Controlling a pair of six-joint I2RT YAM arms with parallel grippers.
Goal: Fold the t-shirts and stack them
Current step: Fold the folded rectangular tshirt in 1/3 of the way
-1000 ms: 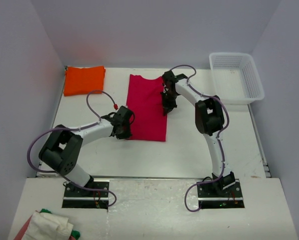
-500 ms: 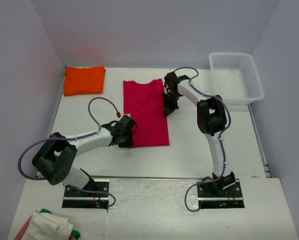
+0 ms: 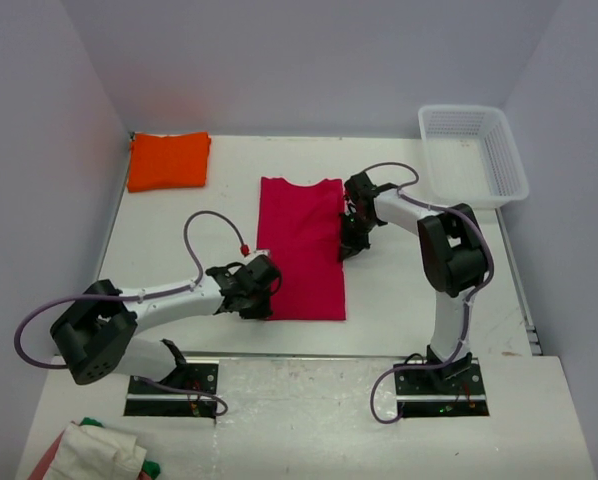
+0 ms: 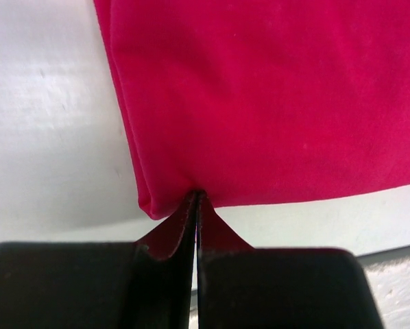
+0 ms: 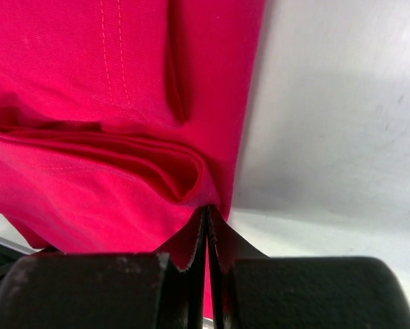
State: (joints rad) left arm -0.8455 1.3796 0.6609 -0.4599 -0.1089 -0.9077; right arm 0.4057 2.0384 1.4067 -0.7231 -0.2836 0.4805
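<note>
A crimson-red t-shirt (image 3: 301, 240) lies as a long folded strip in the middle of the table. My left gripper (image 3: 266, 293) is shut on its near left corner; in the left wrist view the gripper (image 4: 197, 195) pinches the red t-shirt's (image 4: 273, 103) folded edge. My right gripper (image 3: 346, 248) is shut on the shirt's right edge, about halfway up. The right wrist view shows the gripper (image 5: 206, 209) nipping bunched layers of the red cloth (image 5: 88, 137). An orange t-shirt (image 3: 168, 160) lies folded at the back left, away from both grippers.
A white mesh basket (image 3: 514, 150) stands at the back right corner. A heap of pale cloth (image 3: 94, 455) lies off the table at the bottom left. Purple walls close the table on the left, back and right.
Both grippers, still shut on the red t-shirt, have dragged it toward the near edge and slightly right. The orange t-shirt has not moved.
</note>
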